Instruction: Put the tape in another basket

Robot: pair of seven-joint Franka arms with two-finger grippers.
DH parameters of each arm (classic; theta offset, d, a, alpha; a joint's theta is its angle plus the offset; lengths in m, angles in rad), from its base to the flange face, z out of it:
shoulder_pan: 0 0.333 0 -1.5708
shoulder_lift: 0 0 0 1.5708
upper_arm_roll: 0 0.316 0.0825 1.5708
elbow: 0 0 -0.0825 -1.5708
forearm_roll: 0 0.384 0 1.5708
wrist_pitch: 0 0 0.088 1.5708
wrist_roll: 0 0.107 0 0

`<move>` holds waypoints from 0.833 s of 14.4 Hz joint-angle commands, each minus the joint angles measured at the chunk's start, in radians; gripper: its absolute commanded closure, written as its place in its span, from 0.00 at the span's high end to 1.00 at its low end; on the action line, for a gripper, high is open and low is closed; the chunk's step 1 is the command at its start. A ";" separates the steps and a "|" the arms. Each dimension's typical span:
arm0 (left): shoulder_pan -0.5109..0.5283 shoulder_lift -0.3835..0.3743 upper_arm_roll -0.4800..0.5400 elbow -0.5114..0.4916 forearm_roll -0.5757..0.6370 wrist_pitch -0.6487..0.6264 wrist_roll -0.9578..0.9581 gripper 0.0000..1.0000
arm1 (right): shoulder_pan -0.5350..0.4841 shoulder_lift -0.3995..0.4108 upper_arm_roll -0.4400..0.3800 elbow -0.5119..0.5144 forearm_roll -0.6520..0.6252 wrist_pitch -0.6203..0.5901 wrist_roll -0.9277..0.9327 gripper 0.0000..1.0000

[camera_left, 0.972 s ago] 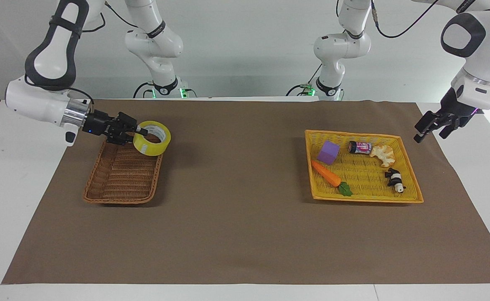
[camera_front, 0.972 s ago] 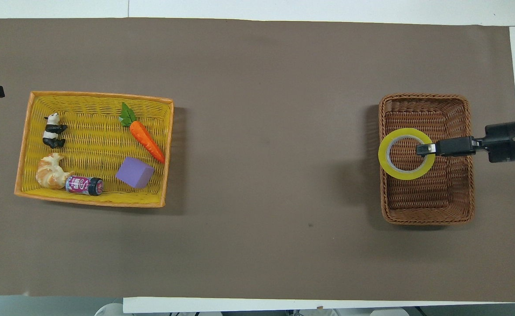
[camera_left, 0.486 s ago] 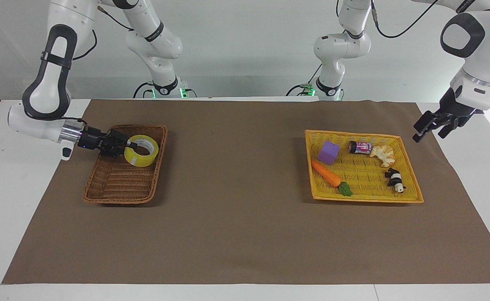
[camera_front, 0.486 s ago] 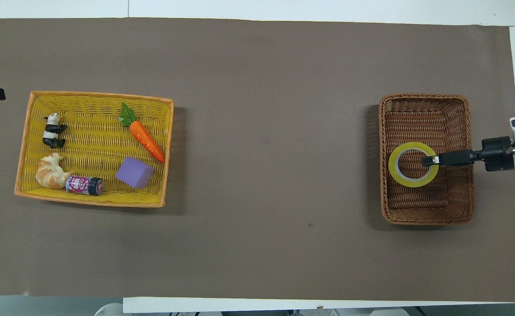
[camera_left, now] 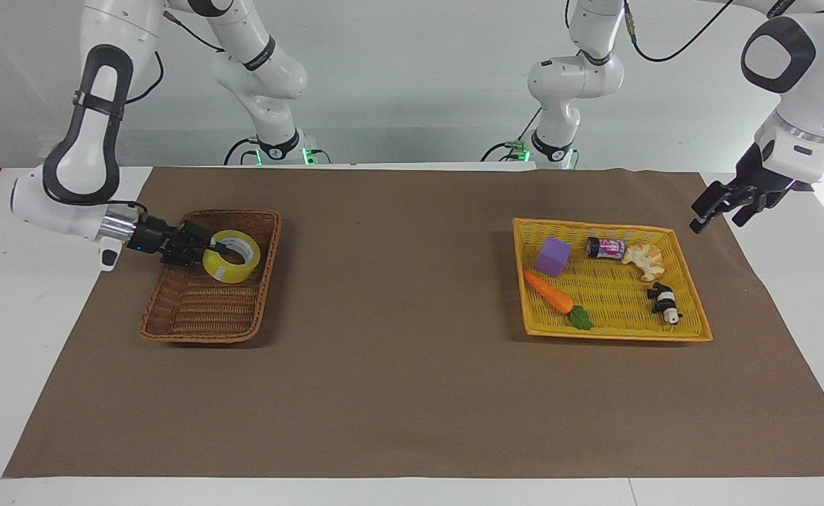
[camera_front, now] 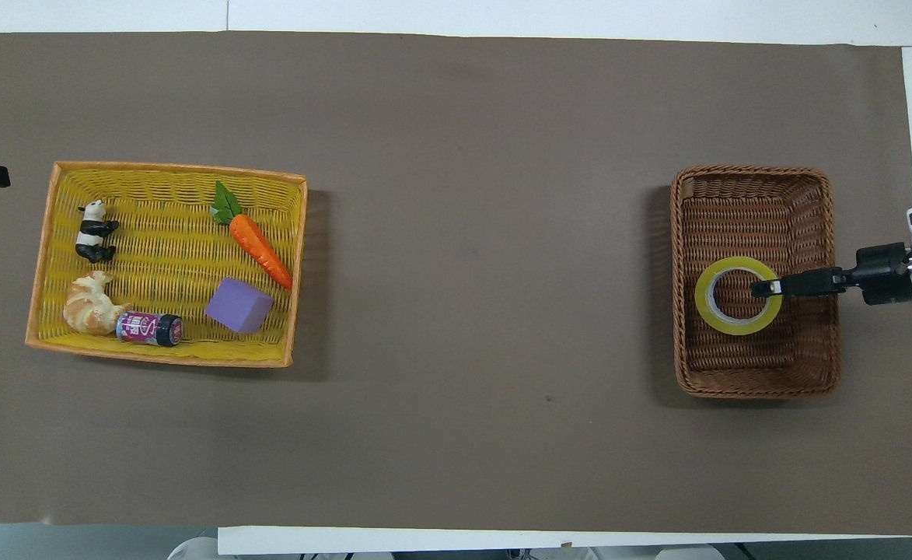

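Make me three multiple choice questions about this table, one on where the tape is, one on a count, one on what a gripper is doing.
1. Where is the tape?
A. in the brown basket
B. on the bare cloth
C. beside the carrot

2. How many things lie in the yellow basket?
A. three
B. five
C. seven

3. What is the right gripper doing?
A. hanging empty
B. gripping the tape's wall
C. holding a carrot

Answers: 1 A, the roll sits low inside the wicker walls. 2 B, cube, carrot, can, croissant, panda. 3 B, its jaws are shut on the ring's wall.
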 commanded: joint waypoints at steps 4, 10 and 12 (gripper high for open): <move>-0.009 -0.021 -0.062 -0.008 0.031 -0.100 0.000 1.00 | -0.015 -0.009 0.015 -0.001 -0.044 0.032 -0.011 0.10; -0.013 -0.020 -0.061 -0.005 0.042 -0.146 -0.006 1.00 | -0.017 -0.008 0.015 0.011 -0.052 0.025 -0.008 1.00; -0.013 -0.023 -0.077 -0.008 0.119 -0.145 -0.003 1.00 | -0.009 -0.011 0.013 0.042 -0.069 0.022 -0.002 1.00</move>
